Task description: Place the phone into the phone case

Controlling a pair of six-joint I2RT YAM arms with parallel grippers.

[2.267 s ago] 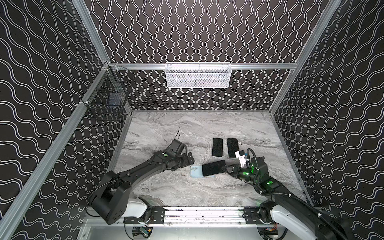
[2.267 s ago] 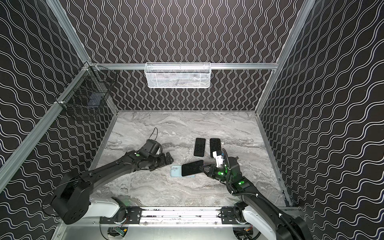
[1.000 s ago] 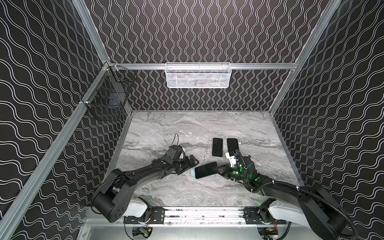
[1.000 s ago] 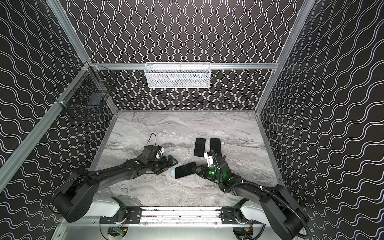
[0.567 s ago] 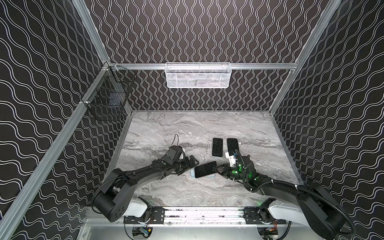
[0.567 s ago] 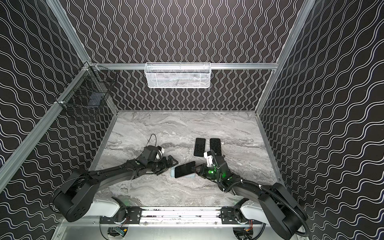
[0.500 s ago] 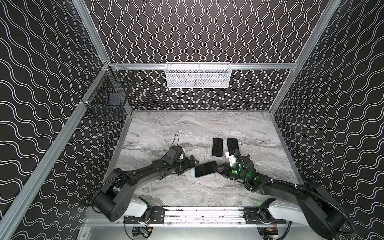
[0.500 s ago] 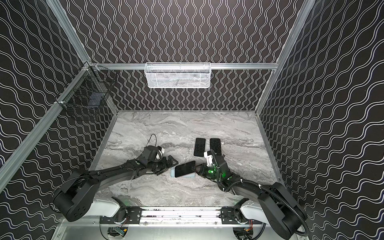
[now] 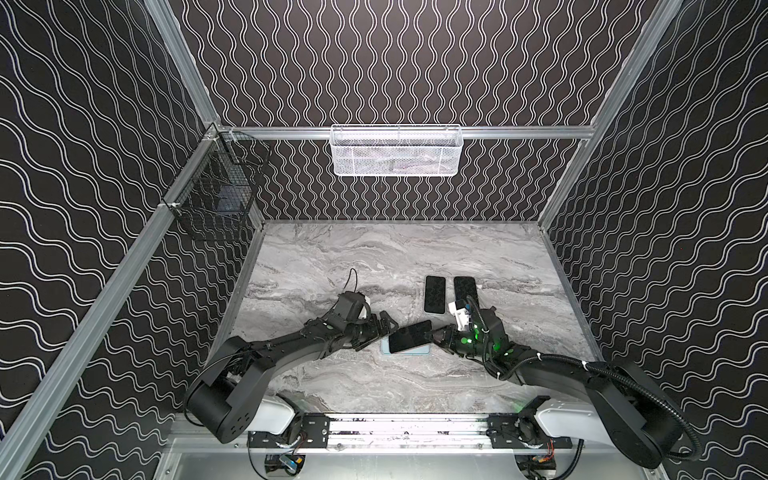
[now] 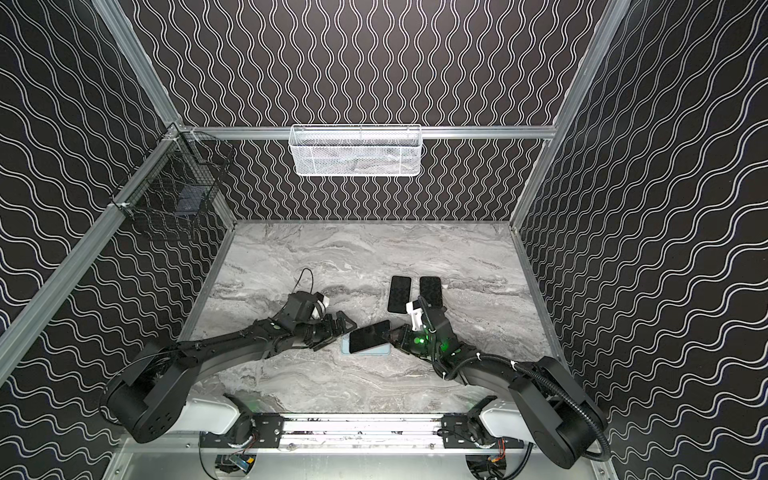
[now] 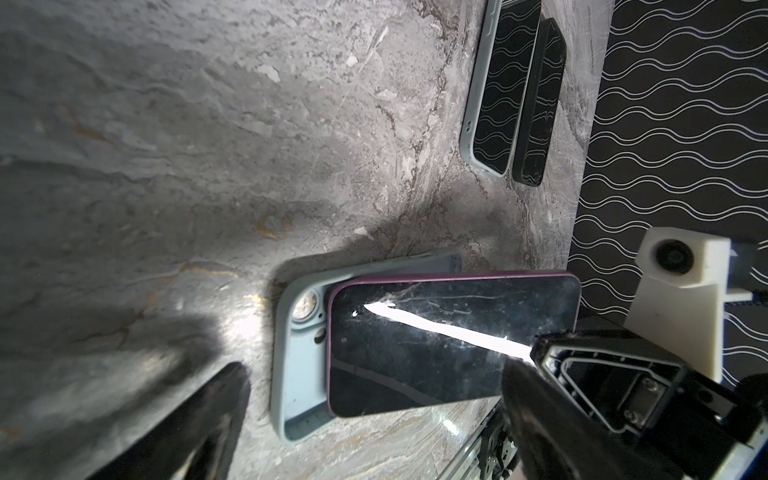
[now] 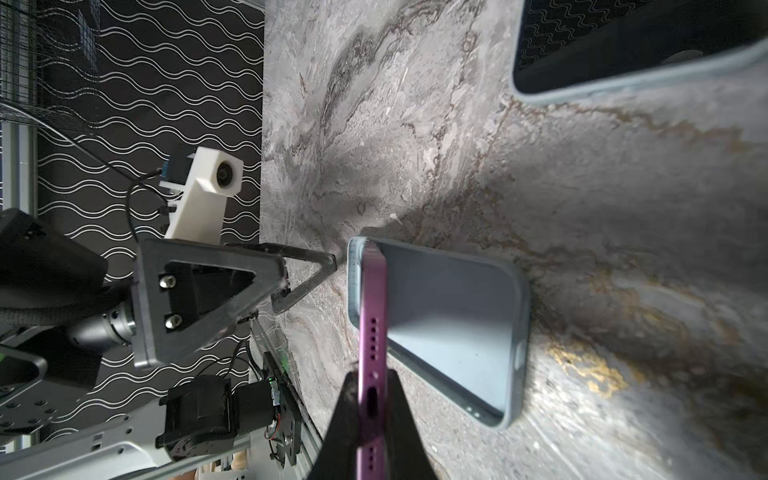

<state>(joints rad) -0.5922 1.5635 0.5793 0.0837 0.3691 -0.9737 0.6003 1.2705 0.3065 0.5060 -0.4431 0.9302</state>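
The phone (image 9: 409,336) has a black screen and a purple rim. My right gripper (image 9: 436,336) is shut on its right end. It hangs tilted over the pale blue phone case (image 9: 384,348), which lies open side up on the table. In the right wrist view the phone (image 12: 372,328) stands edge-on between the right gripper's (image 12: 372,399) fingers, and its far end meets the case (image 12: 449,316) at the far rim. My left gripper (image 9: 384,328) is open beside the case's left end and holds nothing. In the left wrist view the phone (image 11: 449,345) covers most of the case (image 11: 297,374).
Two more dark phones (image 9: 434,294) (image 9: 464,289) lie side by side just behind the right gripper, one of them (image 11: 492,91) in a pale case. A white mesh basket (image 9: 396,151) hangs on the back wall. A black wire basket (image 9: 216,199) hangs at the left wall.
My right gripper carried the phone left and down onto the case. The left gripper shifted toward the case's left end. Over the last half second only my right arm shifts slightly, with the phone.
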